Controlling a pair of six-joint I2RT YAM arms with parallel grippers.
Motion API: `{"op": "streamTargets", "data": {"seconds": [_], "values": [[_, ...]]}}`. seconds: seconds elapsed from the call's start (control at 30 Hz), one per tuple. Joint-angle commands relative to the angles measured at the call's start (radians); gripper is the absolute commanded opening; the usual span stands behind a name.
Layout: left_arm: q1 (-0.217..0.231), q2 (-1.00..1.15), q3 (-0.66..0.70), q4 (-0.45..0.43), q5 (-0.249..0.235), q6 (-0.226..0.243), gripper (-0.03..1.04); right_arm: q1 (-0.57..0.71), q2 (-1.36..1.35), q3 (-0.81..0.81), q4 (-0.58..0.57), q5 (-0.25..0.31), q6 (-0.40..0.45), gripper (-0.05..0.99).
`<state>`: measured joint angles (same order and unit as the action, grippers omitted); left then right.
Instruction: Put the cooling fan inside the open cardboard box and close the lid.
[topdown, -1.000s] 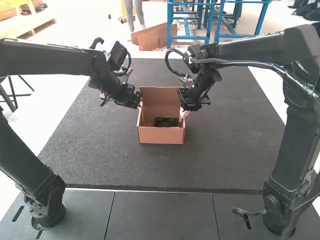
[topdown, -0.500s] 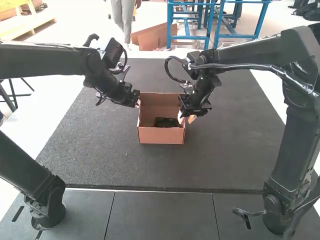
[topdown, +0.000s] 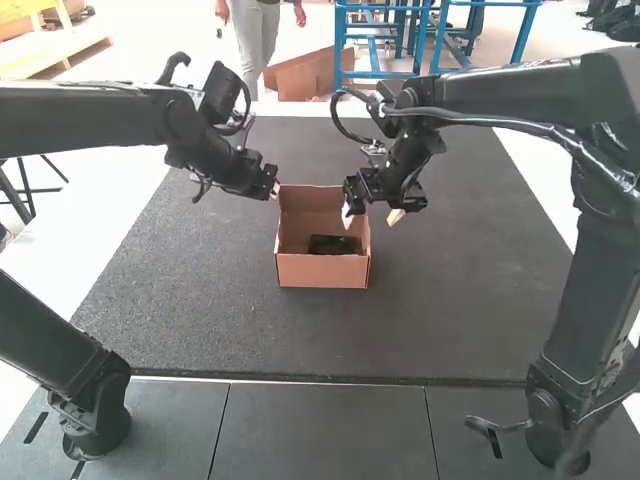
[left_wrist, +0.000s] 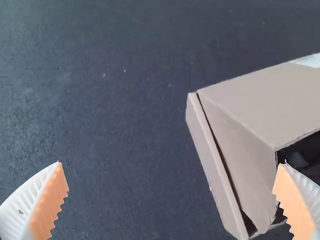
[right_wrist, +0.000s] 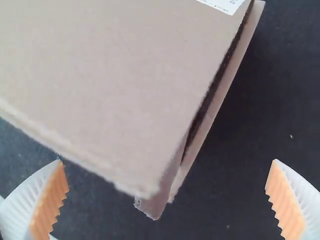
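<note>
The fan (topdown: 334, 244) lies on the floor of the open box (topdown: 322, 270), so placement appears complete and closing the lid (topdown: 318, 203) is the step in hand. The lid seems to stand upright along the back edge of the box. The left gripper (topdown: 270, 188) hangs at the back-left corner of the box and the right gripper (topdown: 372, 211) at the back-right corner, each with its fingers spread wide and holding nothing. To close well, bring both grippers behind the lid, push it forward evenly from both corners, and keep the fingers above the fan so the box does not slide on the mat (topdown: 180, 280). The high view shows the fan inside the box and both arms relative to it. The wrist views show the orange pads (left_wrist: 47, 197) apart, a side flap folded against the box wall in the left view, and a narrow gap between two cardboard layers in the right view.
</note>
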<state>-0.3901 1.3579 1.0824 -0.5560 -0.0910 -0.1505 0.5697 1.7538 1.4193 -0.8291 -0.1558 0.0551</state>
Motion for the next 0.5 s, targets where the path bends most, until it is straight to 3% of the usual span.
{"op": "streamTargets", "data": {"seconds": [0.0,0.23,0.47], "values": [[0.007,-0.019,0.077,0.036,-0.075,0.009,0.97,-0.027,-0.1,0.024,-0.002,0.03,-0.014,0.91],[0.002,0.046,0.148,0.067,-0.11,0.009,0.97,-0.068,-0.198,-0.04,0.041,0.058,-0.043,0.91],[-0.069,0.113,0.177,0.079,-0.11,0.014,0.97,-0.11,-0.3,-0.076,0.136,0.059,-0.058,0.91]]}}
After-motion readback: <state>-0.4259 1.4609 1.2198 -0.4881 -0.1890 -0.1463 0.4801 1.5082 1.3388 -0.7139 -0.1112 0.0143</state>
